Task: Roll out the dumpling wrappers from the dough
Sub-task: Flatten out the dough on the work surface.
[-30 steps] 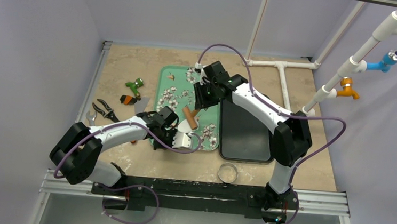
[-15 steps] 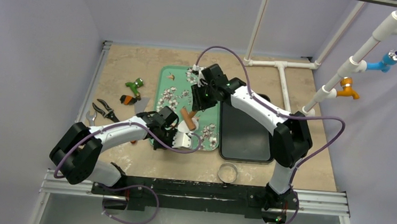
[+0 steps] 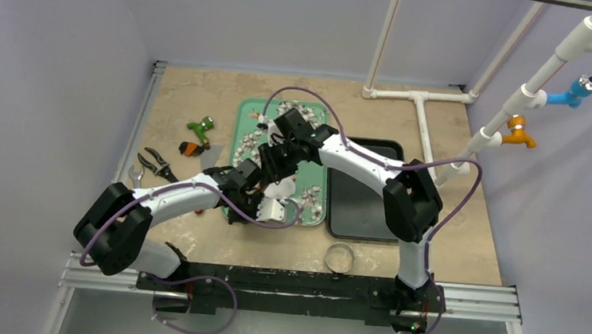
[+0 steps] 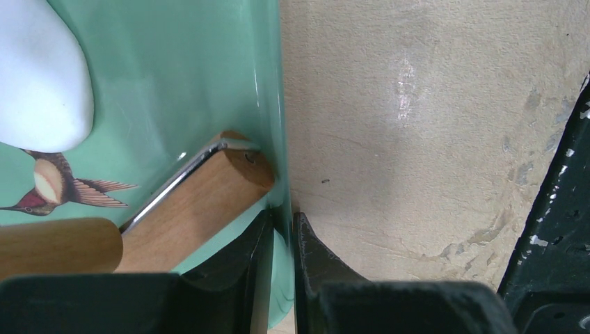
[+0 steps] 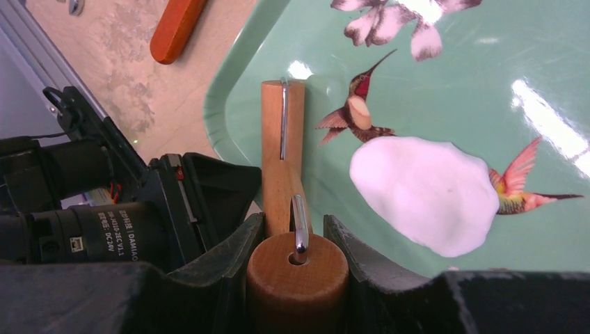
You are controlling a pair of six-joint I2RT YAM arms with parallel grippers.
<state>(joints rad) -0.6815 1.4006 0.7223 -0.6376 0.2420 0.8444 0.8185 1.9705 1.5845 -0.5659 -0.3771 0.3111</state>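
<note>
– Dough (image 5: pixel 424 198), the soft white matte piece: where does it lie?
– Nearest first. A round metal ring cutter (image 3: pixel 339 257) stands on the beige stone-look tabletop (image 3: pixel 195 95), just near of the black rectangular tray (image 3: pixel 361 208). To its left and slightly farther, the left gripper (image 4: pixel 282 223) is pinched together on the near rim of the glossy green tray (image 4: pixel 181 69) printed with hummingbirds and flowers. One finger is inside the rim, the other outside.
– And the dough?
– In the near half of that green tray, flattened to an uneven oval between two printed hummingbirds.
– What is beside it?
– A small wooden roller (image 5: pixel 271 153): a long wooden bar joined by metal wire to a round wooden cylinder. The bar rests on the tray with its end up at the rim, just beside the left gripper's inner finger. The dough lies to its right, close but not touching.
– Who holds the roller?
– The right gripper (image 5: pixel 296 233), clamped on the cylinder from both sides.
– Anything farther off?
– Left of the green tray, on the tabletop: a silver wrench (image 3: pixel 134 175), black pliers (image 3: pixel 157 164) and a green toy drill (image 3: pixel 198 130). At the far right lies a white pipe frame (image 3: pixel 420 97).
</note>
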